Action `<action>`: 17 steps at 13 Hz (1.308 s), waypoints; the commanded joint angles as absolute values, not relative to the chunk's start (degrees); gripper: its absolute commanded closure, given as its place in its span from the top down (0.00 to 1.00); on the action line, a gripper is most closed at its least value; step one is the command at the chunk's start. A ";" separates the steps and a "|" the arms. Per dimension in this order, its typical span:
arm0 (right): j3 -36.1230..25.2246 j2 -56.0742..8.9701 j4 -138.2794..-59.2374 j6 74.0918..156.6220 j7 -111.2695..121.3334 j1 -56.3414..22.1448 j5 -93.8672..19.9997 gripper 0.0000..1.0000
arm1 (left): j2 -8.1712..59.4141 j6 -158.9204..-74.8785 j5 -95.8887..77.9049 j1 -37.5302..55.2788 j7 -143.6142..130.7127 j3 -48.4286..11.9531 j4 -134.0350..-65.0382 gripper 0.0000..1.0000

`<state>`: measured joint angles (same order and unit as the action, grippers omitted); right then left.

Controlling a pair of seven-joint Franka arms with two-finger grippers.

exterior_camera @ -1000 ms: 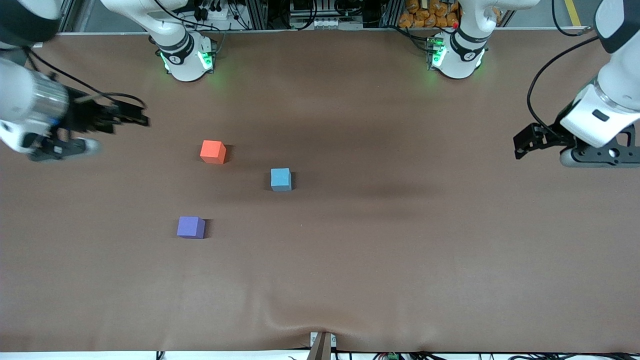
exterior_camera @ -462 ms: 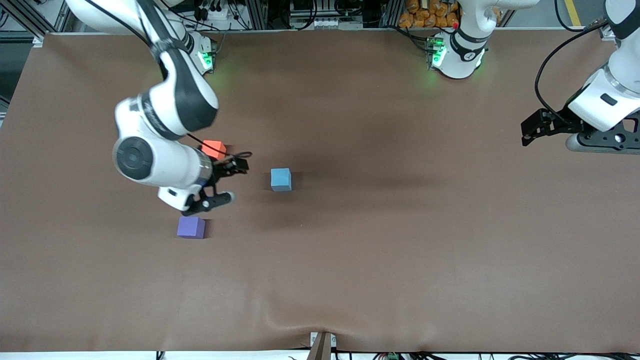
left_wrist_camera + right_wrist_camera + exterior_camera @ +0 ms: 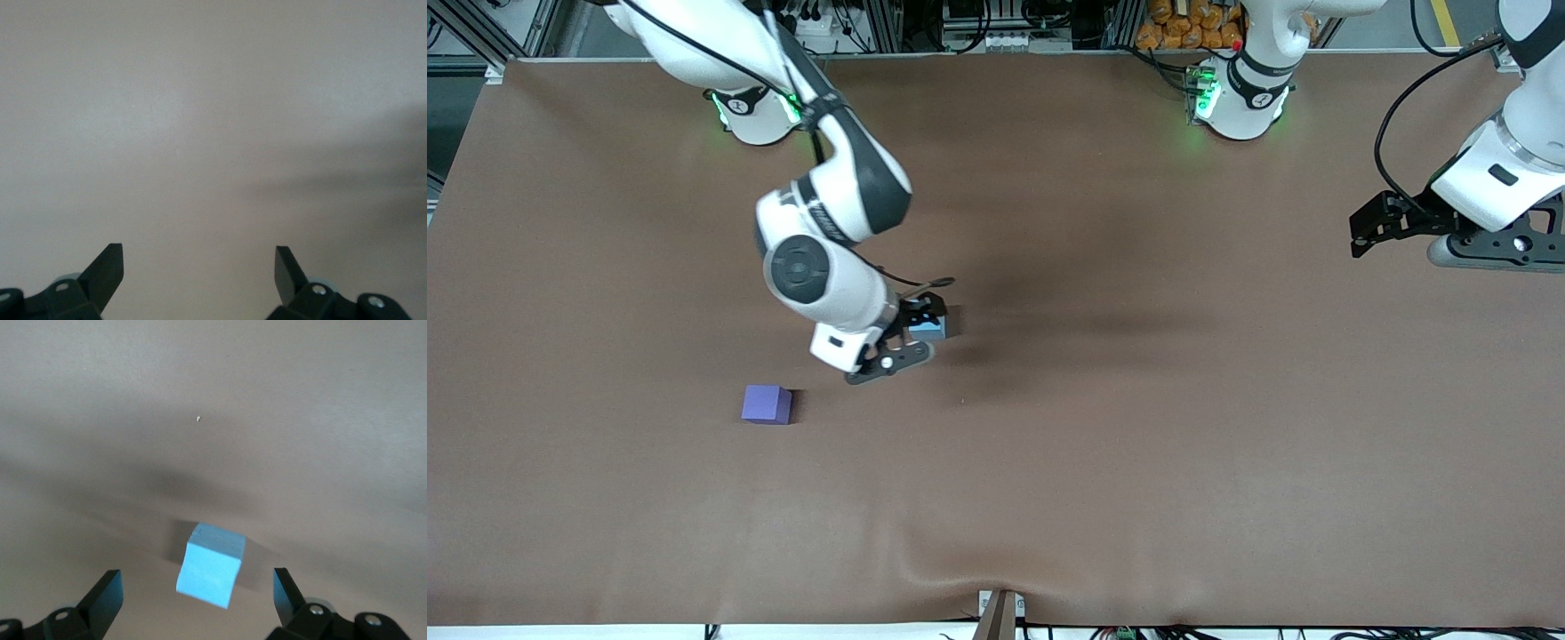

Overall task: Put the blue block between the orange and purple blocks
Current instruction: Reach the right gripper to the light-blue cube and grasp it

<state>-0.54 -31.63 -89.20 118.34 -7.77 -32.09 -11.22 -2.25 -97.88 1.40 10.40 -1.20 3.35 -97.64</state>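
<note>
One small cube is the thing to move: the blue block sits flat on the worktop, well apart from the purple block and farther from the front camera; the orange block is hidden under the right arm. The right gripper is moving down toward the blue block, jaws spread wide, holding nothing. The cube looks matte, sharp-edged and probably light and foam-like, so a square pinch across two opposite flat faces should hold. The left gripper waits over its own end of the brown cloth-like worktop, jaws released.
</note>
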 commanded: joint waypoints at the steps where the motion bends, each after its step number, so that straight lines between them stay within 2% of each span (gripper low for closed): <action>1: -1.23 -34.97 -88.59 121.45 -12.20 -35.06 -3.98 1.00 | -1.76 -98.09 0.62 10.20 -0.18 3.16 -96.42 1.00; 4: -1.23 -36.91 -88.85 121.91 -15.82 -36.66 3.67 1.00 | -1.14 -98.09 0.70 10.28 -0.18 3.25 -96.42 1.00; 6: -1.32 -37.00 -89.65 121.29 -15.82 -37.26 4.30 1.00 | -0.97 -98.09 0.70 10.02 -0.18 3.25 -95.63 1.00; 9: -1.23 -37.00 -90.79 117.43 -16.95 -36.83 3.87 1.00 | -0.97 -98.09 1.05 9.49 -0.26 3.60 -95.10 1.00; 11: -0.97 -37.00 -90.79 117.68 -23.78 -36.91 3.34 1.00 | -0.88 -98.09 1.06 8.88 -0.18 3.52 -93.88 1.00; 14: -1.05 -37.18 -92.80 120.48 -26.19 -36.74 -3.94 1.00 | -0.09 -98.09 0.71 8.44 0.26 3.17 -93.25 1.00; 17: -1.06 -37.09 -97.11 124.97 -26.10 -37.18 -4.04 1.00 | -0.17 -98.09 0.70 0.64 0.35 -5.16 -92.72 1.00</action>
